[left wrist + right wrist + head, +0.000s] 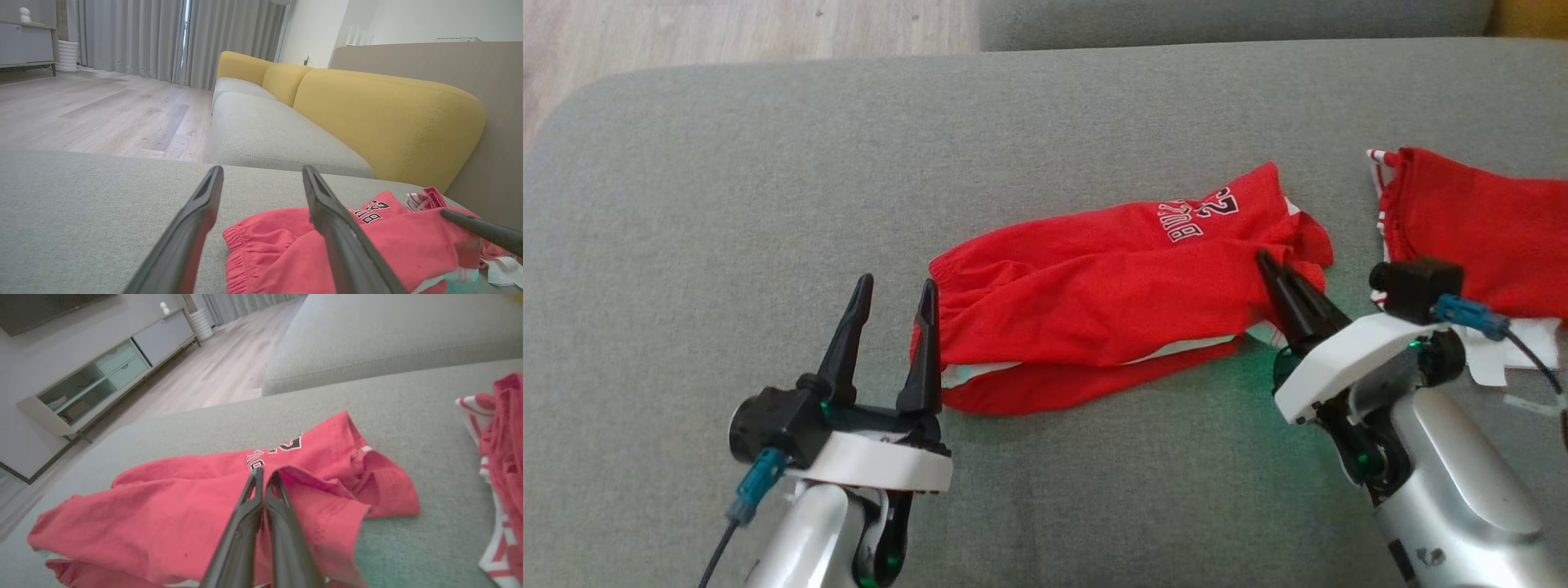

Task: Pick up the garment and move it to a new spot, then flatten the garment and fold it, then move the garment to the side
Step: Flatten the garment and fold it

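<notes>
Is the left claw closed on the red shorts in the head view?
No, the left claw stands open beside the waistband end of the red shorts, with grey cushion showing between its two fingers.

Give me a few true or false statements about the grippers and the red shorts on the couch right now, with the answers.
1. The right gripper is closed, pinching the red shorts. True.
2. The left gripper is clamped on the shorts. False: its fingers stand open at the waistband end, gripping nothing.
3. The shorts lie on a grey cushion. True.
4. A second red garment lies to the left of the shorts. False: it lies to their right.
</notes>
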### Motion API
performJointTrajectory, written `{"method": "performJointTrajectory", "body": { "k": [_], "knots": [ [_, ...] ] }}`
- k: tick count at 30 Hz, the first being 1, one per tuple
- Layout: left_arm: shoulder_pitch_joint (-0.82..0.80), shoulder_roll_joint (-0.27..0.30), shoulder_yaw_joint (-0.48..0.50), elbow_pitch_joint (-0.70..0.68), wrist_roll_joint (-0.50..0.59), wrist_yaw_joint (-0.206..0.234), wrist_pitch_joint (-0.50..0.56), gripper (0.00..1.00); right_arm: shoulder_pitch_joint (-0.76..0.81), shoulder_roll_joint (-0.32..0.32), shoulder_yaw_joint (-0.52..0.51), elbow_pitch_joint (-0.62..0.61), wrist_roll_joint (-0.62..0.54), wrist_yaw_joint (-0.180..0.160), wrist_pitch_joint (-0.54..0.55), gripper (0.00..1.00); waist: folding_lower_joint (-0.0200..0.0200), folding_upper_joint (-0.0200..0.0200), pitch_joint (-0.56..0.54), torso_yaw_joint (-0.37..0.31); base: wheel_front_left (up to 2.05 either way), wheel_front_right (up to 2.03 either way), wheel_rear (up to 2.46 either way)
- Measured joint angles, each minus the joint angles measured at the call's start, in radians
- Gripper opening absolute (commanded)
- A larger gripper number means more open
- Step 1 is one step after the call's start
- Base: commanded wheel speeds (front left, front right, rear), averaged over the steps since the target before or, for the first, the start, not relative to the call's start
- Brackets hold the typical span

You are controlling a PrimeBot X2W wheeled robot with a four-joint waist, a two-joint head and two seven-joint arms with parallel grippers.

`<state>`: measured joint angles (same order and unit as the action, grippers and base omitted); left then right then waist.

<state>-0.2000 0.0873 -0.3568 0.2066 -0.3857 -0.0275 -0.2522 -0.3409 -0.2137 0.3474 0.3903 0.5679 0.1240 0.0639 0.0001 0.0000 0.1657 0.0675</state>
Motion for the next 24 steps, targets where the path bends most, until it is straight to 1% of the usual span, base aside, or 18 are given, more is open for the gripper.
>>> {"method": "performJointTrajectory", "body": {
  "k": [5, 9, 15, 19, 24],
  "knots": [
    [0.001, -0.002, 0.005, 0.0, 0.0, 0.0, 0.0, 1.0, 0.012, -0.016, -0.012, -0.07, 0.024, 0.0, -0.044, 0.0, 0.0, 0.0, -0.009, -0.016, 0.0, 0.0, 0.0],
    [0.002, -0.005, 0.007, 0.0, 0.001, -0.008, 0.0, 1.0, 0.059, -0.022, -0.034, -0.15, 0.037, 0.0, -0.069, 0.0, -0.0001, 0.0, -0.015, -0.026, 0.0, 0.0, 0.0],
    [0.002, -0.007, 0.008, -0.002, 0.008, -0.014, 0.0, 1.0, 0.098, -0.023, -0.094, -0.215, 0.038, 0.0, -0.058, 0.0, -0.0001, 0.0, -0.006, -0.023, 0.0, 0.0, 0.0],
    [0.002, -0.011, 0.008, -0.003, 0.014, -0.018, 0.0, 1.0, 0.088, -0.018, -0.125, -0.211, 0.035, 0.0, -0.022, 0.0, -0.0001, 0.0, 0.004, -0.006, 0.0, 0.0, 0.0],
    [0.002, -0.013, 0.008, -0.002, 0.016, -0.026, 0.0, 1.0, 0.048, -0.01, -0.148, -0.163, 0.024, 0.0, 0.028, 0.0, -0.0001, 0.0, 0.01, 0.016, 0.0, 0.0, 0.0]
  ]
}}
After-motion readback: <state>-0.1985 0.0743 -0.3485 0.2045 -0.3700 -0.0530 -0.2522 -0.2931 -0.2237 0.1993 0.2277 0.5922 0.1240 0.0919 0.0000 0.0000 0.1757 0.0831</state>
